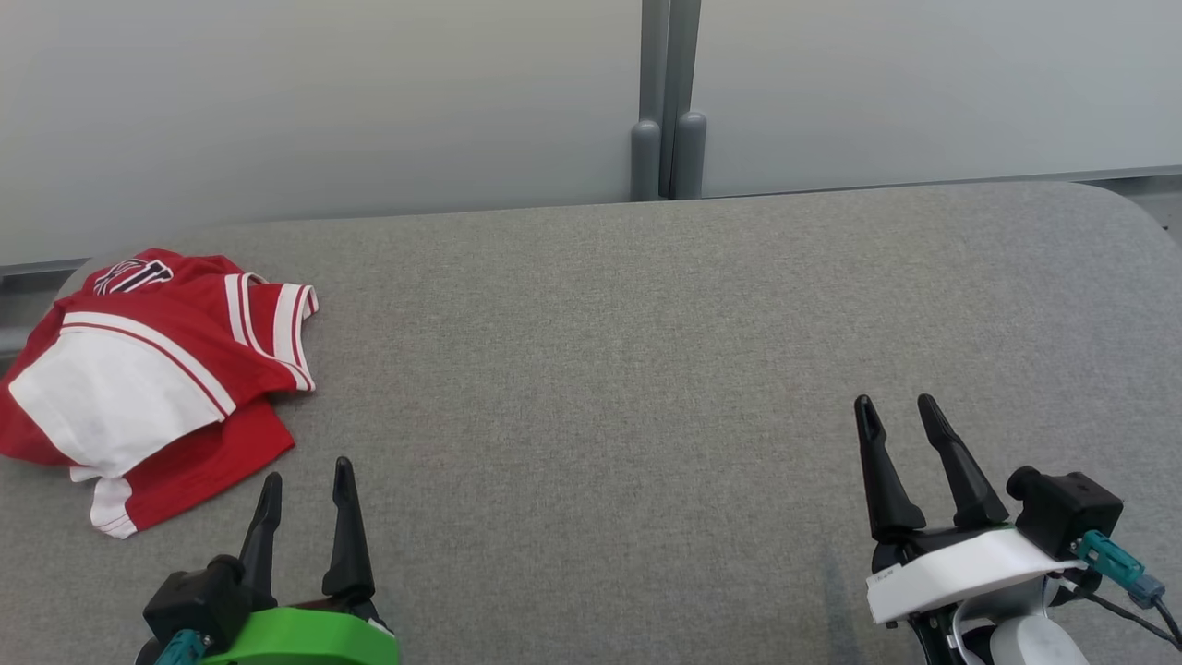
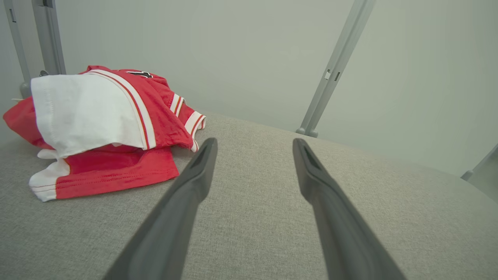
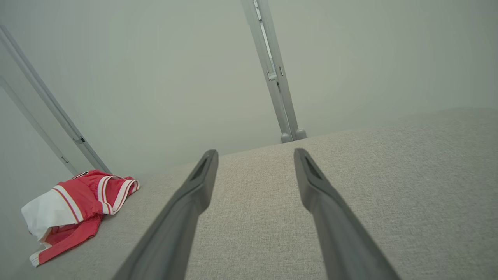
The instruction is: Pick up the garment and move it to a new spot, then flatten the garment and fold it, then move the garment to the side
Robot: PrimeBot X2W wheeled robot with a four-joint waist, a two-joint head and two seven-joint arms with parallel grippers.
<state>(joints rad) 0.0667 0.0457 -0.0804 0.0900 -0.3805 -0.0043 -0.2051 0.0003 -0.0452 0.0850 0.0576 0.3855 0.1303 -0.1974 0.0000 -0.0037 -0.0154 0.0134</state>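
the garment (image 1: pixel 157 369) lay bunched at the left edge of the table (image 1: pixel 646 369), near the left gripper (image 1: pixel 307 468); the right gripper (image 1: pixel 895 398) sat well apart. both sets of jaws stood spread, empty. risk: a one-layer pinch could drag it off the edge.

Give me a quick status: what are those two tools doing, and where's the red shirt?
Left tool open, empty. Right tool open, empty. Red and white garment bunched at far left of table, untouched. Nothing in the way.
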